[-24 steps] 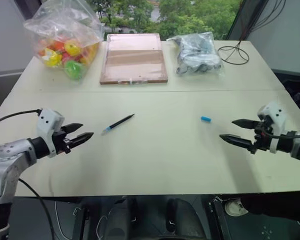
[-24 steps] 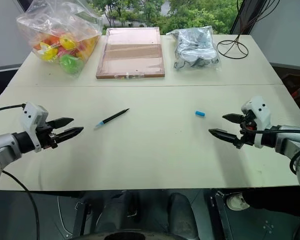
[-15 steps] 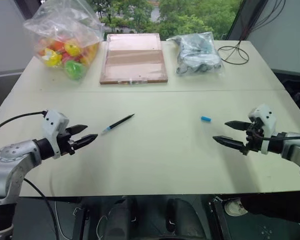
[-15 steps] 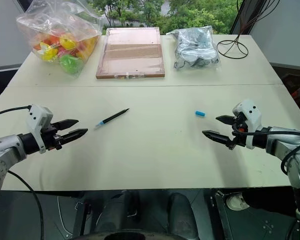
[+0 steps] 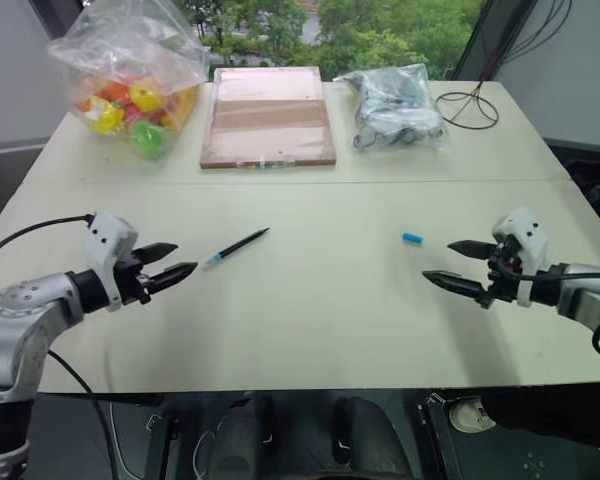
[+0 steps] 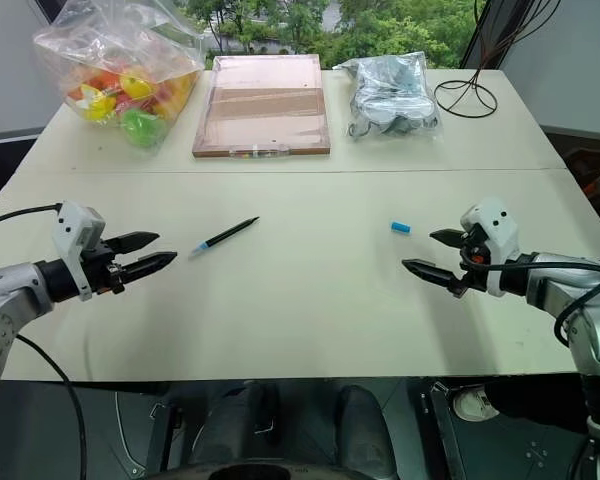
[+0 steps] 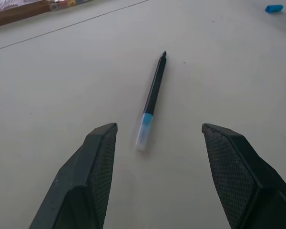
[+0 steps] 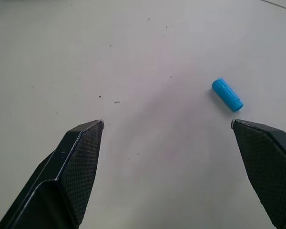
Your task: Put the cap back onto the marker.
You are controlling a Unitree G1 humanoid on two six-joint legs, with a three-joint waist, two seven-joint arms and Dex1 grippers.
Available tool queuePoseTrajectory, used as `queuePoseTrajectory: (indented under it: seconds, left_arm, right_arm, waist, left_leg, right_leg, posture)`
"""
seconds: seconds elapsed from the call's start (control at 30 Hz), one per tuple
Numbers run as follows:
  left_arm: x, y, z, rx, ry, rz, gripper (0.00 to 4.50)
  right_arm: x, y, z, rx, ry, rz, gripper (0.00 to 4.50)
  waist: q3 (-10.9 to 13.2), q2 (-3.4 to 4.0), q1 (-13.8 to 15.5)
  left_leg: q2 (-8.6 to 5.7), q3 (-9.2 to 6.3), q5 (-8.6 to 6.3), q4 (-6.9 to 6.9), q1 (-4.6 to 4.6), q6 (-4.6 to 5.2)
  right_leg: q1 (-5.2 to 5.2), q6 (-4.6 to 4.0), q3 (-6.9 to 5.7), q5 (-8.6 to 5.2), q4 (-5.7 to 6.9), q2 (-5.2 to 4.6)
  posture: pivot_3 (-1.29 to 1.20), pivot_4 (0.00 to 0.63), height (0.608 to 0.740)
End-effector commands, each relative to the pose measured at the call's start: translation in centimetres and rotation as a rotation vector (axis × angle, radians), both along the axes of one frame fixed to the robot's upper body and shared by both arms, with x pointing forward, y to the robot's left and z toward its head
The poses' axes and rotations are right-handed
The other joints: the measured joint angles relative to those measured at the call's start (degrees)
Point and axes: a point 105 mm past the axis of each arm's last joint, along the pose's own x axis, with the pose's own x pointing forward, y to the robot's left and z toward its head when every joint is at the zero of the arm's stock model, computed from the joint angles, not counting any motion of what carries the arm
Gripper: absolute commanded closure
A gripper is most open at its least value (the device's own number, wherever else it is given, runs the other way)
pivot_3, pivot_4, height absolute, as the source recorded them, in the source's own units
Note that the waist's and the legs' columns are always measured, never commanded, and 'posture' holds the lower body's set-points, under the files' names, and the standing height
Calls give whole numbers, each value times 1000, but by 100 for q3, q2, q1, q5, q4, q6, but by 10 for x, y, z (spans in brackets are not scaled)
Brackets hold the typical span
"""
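Note:
The marker (image 5: 236,246), slim and black with a light blue rear end, lies on the cream table left of centre. Its rear end points toward my left gripper (image 5: 175,261), which hovers open and empty a short way to its left. In the left wrist view the marker (image 7: 151,98) lies between and beyond the two fingers. The cap (image 5: 411,238), a tiny bright blue cylinder, rests on the table right of centre. My right gripper (image 5: 448,263) stands wide open just right of it, empty. The cap (image 8: 227,94) lies in the right wrist view too, near one finger.
Along the far side of the table (image 5: 310,330) stand a clear bag of colourful toys (image 5: 130,75), a flat copper-coloured board (image 5: 267,116) and a bag of dark parts (image 5: 392,106). A black cable coil (image 5: 472,105) lies at the far right.
Both grippers have moved inward: the left toward the marker's rear end, the right toward the cap. Marker and cap have not moved.

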Motion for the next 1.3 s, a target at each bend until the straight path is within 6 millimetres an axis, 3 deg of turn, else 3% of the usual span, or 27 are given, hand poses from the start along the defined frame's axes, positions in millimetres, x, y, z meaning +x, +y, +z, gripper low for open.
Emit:
queuePoseTrajectory:
  seconds: [0.03,0.23,0.5,0.77,1.03,1.3]
  left_arm:
    - [6,-3,11,29,-39,-54,1543]
    - [45,-12,15,95,-66,-185,1543]
    - [89,-32,1,85,-71,-253,1543]
    - [98,-69,-10,60,-58,-367,1543]
    - [98,-71,-31,81,-32,-353,1543]
    - [99,-72,-39,99,-8,-340,1543]
  right_arm:
    - [3,4,11,-1,-59,19,65]
    - [8,19,20,2,-100,72,65]
    - [6,35,30,6,-149,103,65]
    - [-2,33,18,23,-138,58,65]
    - [-3,34,15,28,-145,41,65]
    - [0,34,13,30,-150,35,65]
  waist:
    - [0,0,4]
    - [0,0,107]
    - [1,-3,110]
    - [1,-6,104]
    - [1,-6,103]
    - [1,-6,105]
  left_leg:
    - [-1,0,0,0,0,0]
    - [-5,10,3,6,-1,-4]
    - [-8,14,4,14,-8,0]
    - [-8,9,4,21,-12,1]
    - [-7,6,3,21,-11,3]
    - [-7,3,2,23,-12,4]
  right_leg:
    - [0,0,0,0,0,0]
    - [1,-3,-2,0,0,5]
    - [1,18,-5,11,4,5]
    - [4,19,-10,12,4,4]
    - [3,19,-10,12,7,5]
    - [5,19,-10,12,8,4]
  posture:
    - [0,150,740]
    - [0,150,740]
    - [0,150,740]
    - [0,150,740]
    - [0,150,740]
    - [0,150,740]
